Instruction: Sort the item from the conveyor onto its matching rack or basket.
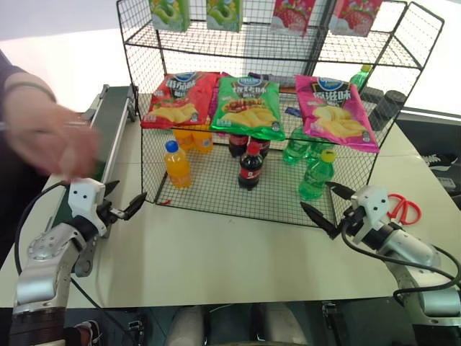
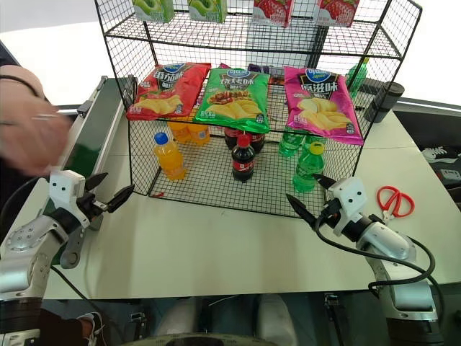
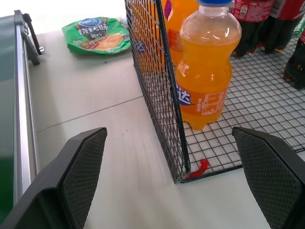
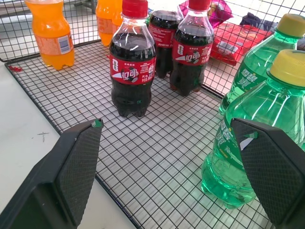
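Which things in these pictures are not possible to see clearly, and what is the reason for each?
- Conveyor belt: a person's blurred hand covers its middle in the eye views, so anything under it is hidden.
- Green bottles at the back: chip bags hide their tops.
- Drink cartons on the rack: cut off by the top edge.
- Scissors: partly behind the right gripper.

Bright, even daylight from behind the rack (image 1: pixel 274 43), background overexposed; person's hand (image 1: pixel 47 140) motion-blurred; faint shadows.

head pair: down, forward | wrists: close, share rack (image 1: pixel 216 194)
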